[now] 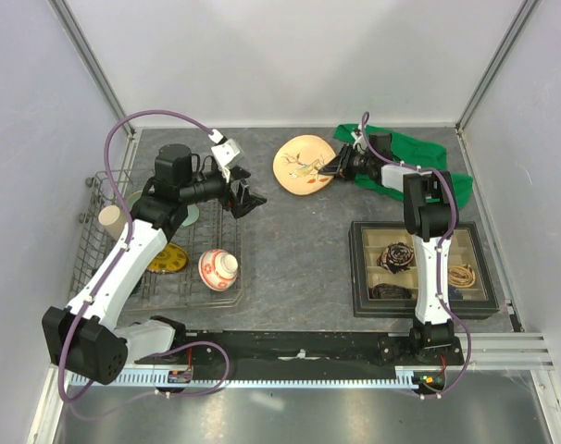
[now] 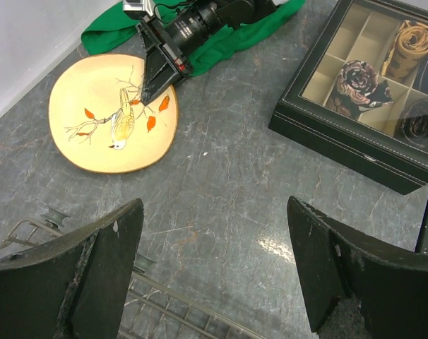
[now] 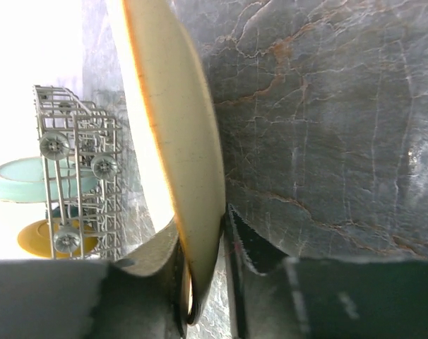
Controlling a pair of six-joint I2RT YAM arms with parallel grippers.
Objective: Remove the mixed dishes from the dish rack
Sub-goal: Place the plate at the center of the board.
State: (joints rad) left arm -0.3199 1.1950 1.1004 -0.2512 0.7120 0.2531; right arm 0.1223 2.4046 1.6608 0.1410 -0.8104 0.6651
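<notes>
Bright, even light; washed-out wrist view

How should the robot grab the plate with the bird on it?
Take the plate by its rim, on the side facing the green cloth, coming in low from there. It lies face up, wide and shallow, so only the thin edge would fit between fingers. The right gripper sits just that way, one finger over the rim and one under.
</notes>
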